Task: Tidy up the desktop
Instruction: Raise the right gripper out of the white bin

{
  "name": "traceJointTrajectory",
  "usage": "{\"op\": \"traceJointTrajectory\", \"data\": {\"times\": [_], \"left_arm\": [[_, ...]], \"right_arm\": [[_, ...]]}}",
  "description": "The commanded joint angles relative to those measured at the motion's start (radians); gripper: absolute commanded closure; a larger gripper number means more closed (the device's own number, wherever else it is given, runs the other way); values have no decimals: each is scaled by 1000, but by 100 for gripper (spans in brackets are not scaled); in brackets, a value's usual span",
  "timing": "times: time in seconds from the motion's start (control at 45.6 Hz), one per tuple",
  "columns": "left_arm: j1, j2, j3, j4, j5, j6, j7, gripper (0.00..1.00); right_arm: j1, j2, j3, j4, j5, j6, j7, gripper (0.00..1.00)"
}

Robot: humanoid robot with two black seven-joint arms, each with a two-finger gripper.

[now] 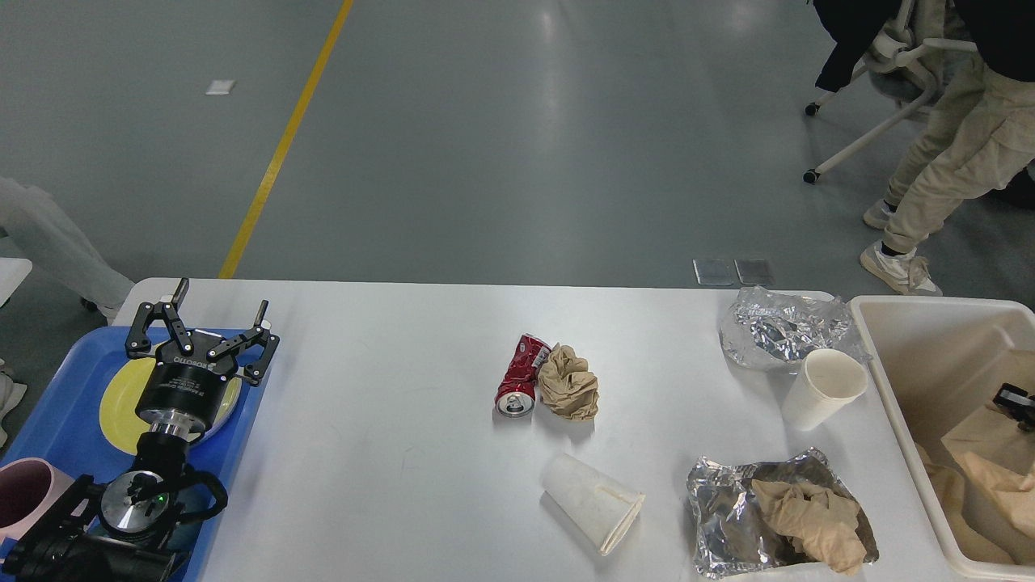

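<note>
The white desktop point(388, 461) carries litter: a crushed red can point(518, 381) touching a crumpled brown paper ball point(569, 386), a white paper cup point(592, 501) lying on its side, another white cup point(823, 390) leaning by a crumpled foil sheet point(780, 330), and a foil sheet holding brown paper point(778, 517). My left gripper point(221, 297) is open and empty above the blue tray point(57, 380). Only a small black part of my right gripper point(1017, 399) shows, over the cream bin's mouth, against a brown paper bag point(990, 453). Its fingers cannot be made out.
The blue tray at the left holds a yellow plate point(117, 396) and a pink mug point(24, 497). The cream bin stands off the table's right end. A person point(954, 153) and a chair stand on the floor at the back right.
</note>
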Motion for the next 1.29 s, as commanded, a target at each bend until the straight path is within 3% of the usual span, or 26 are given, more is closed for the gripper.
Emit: {"op": "traceJointTrajectory", "data": {"times": [0.0,0.132,0.241,0.921,0.943,0.965,0.987,1.009,1.031,1.272], "left_arm": [[0,0,0,0,0,0,0,3],[0,0,0,0,0,0,0,4],[0,0,0,0,0,1,0,3],[0,0,0,0,0,0,0,4],[0,0,0,0,0,1,-1,3],[0,0,0,0,0,0,-1,3],[0,0,0,0,0,0,0,4],[0,0,0,0,0,0,0,4],[0,0,0,0,0,0,0,4],[0,0,0,0,0,0,-1,3]], "right_arm": [[-138,91,33,-177,1,-48,1,100],[-293,194,39,-308,17,-203,1,100],[-345,218,42,-323,17,-249,1,100],[-436,251,68,-319,17,-269,1,100],[-436,249,67,-319,17,-271,2,98],[-436,249,67,-322,17,-272,2,81],[-436,249,72,-323,18,-280,2,34],[-436,249,72,-325,18,-292,2,12],[-436,249,72,-325,18,-307,2,0],[-436,249,73,-312,17,-335,2,0]]}}
